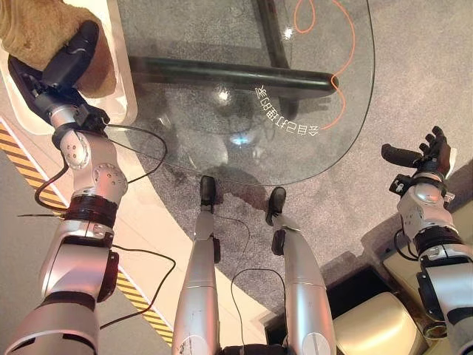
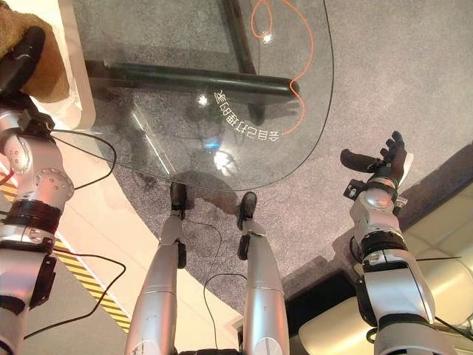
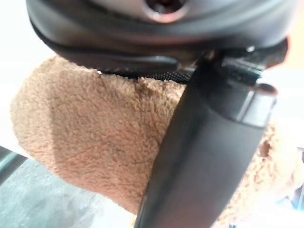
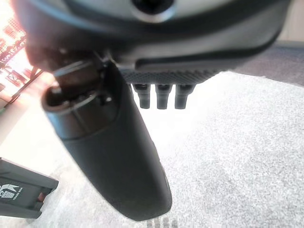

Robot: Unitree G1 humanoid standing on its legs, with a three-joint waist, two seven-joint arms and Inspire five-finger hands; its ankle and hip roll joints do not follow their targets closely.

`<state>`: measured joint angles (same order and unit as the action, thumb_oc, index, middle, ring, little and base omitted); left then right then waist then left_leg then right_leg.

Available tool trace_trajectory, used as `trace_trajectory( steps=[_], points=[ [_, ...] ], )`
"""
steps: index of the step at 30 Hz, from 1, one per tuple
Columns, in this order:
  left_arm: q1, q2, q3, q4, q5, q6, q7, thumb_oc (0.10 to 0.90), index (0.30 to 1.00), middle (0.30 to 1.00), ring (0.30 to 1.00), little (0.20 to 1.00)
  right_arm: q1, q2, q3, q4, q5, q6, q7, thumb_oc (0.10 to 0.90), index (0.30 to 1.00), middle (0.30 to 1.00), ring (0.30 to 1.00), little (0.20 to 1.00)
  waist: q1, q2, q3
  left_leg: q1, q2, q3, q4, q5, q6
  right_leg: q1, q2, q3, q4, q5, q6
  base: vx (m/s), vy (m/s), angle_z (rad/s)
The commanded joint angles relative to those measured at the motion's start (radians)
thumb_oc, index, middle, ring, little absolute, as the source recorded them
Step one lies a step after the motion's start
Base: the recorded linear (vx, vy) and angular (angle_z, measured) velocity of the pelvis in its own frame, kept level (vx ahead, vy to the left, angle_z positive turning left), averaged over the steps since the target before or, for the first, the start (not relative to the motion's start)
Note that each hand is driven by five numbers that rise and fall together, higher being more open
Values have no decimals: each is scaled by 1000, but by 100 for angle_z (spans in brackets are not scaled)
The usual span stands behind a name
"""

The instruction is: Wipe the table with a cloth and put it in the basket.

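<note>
A brown fuzzy cloth (image 1: 29, 29) is bunched in my left hand (image 1: 70, 55) at the far left, over a white basket (image 1: 122, 66) that stands on the glass table (image 1: 244, 111). In the left wrist view the thumb (image 3: 209, 156) lies across the cloth (image 3: 95, 142) and presses into it. The fingers under the cloth are hidden. My right hand (image 1: 432, 151) hangs open over the grey carpet to the right of the table, fingers straight and thumb out, holding nothing.
The glass table has a rounded near edge, a dark beam (image 1: 229, 74) beneath it and an orange cord (image 1: 347, 66) seen through the glass. Yellow-black striped tape (image 1: 140, 303) runs along the floor at the left. Beige cushioned shapes (image 1: 377, 325) sit at the lower right.
</note>
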<state>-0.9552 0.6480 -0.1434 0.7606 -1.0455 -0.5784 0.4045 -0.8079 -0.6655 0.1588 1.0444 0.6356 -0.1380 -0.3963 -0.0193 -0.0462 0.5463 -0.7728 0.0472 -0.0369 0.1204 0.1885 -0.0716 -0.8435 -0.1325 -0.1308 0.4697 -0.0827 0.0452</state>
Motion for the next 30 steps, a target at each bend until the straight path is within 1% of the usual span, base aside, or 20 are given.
trace_trajectory(
  steps=[1, 9, 14, 19, 21, 25, 30],
  points=[
    [-150, 131, 81, 1, 106, -192, 40, 100, 300, 300, 300, 200, 26, -53, -16, 12, 7, -66, -25, 800, 900, 900, 900, 900, 2, 14, -26, 5, 3, 57, 180, -164, 3, 69, 44, 22, -124, 69, 12, 0, 0, 0],
    [-170, 159, 68, 52, 215, -167, 170, 100, 300, 300, 300, 200, 33, -41, -16, 45, 8, -73, -13, 800, 900, 900, 900, 900, 3, 11, -26, -4, 3, 53, 183, -168, 4, 60, 48, 23, -124, 67, 12, 0, 0, 0],
    [-182, 175, 52, 89, 306, -128, 248, 100, 300, 300, 300, 200, 32, -39, -12, 56, 9, -71, -8, 800, 900, 900, 900, 900, 1, 9, -26, -8, 5, 53, 185, -169, 5, 56, 49, 23, -124, 68, 11, 0, 0, 0],
    [-207, 197, 19, 127, 393, -73, 316, 100, 300, 300, 300, 200, 29, -41, -1, 58, 12, -69, -4, 800, 900, 900, 900, 900, -3, 9, -26, -14, 8, 53, 184, -169, 4, 50, 51, 26, -128, 68, 12, 0, 0, 0],
    [-220, 206, 1, 144, 432, -38, 334, 100, 300, 300, 300, 200, 24, -45, 3, 61, 15, -65, 1, 800, 900, 900, 900, 900, -6, 9, -26, -18, 10, 54, 186, -170, 4, 45, 52, 28, -124, 68, 12, 0, 0, 0],
    [-243, 219, -22, 174, 459, 7, 343, 100, 300, 300, 300, 200, 24, -39, 4, 75, 14, -78, 8, 800, 900, 900, 900, 900, -9, 8, -26, -23, 12, 56, 188, -171, 4, 41, 54, 30, -126, 68, 13, 0, 0, 0],
    [-268, 226, -46, 215, 507, 77, 356, 100, 300, 300, 300, 200, 9, -37, 13, 88, 13, -77, 10, 800, 900, 900, 900, 900, -12, 6, -26, -26, 13, 55, 187, -172, 3, 38, 56, 32, -129, 69, 14, 0, 0, 0]
  ],
)
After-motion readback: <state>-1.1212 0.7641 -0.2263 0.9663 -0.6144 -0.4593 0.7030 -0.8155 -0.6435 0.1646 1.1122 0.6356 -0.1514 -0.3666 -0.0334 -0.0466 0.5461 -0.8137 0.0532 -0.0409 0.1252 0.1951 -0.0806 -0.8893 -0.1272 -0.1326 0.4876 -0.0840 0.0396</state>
